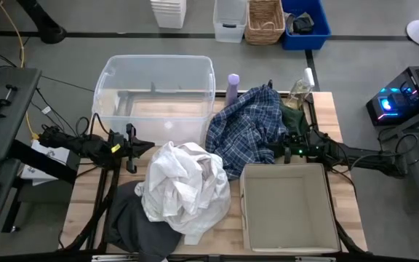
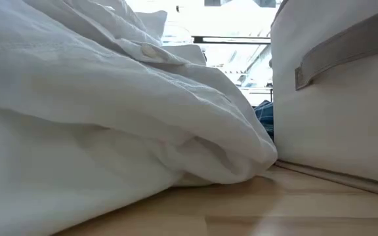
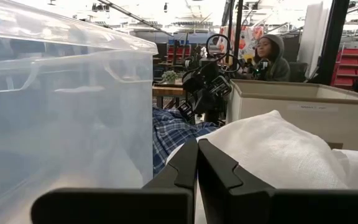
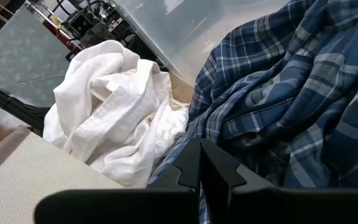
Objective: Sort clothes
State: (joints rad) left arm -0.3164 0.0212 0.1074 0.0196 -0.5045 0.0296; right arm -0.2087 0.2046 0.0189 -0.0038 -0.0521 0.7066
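Wooden counter (image 1: pixel 344 138) with the laundry heaped between two containers: a clear plastic bin (image 1: pixel 156 89) at the back left and a beige fabric box (image 1: pixel 289 207) at the front right, both apparently without clothes in them. The white and cream pieces (image 1: pixel 182 188) lie bunched in the middle front, touching the box's side in the low view. A dark grey garment (image 1: pixel 133 218) spills out from under them at the front edge. The blue-and-white plaid shirt (image 1: pixel 247 125) sprawls behind the box, with a dark green garment (image 1: pixel 294 116) just beside it at the back right. A lilac bottle (image 1: pixel 233 87) stands next to the bin.

The left hand (image 1: pixel 131 148) hovers beside the white heap, fingers pressed together and holding nothing. The right hand (image 1: pixel 291 144) sits over the edge of the plaid shirt, likewise clenched and empty — so no sorting appears done yet.

The garments overlap, so a pinch into one heap could drag a neighbour along — the plaid shirt touches the white pieces. A sweep near the bin could also tip the bottle.
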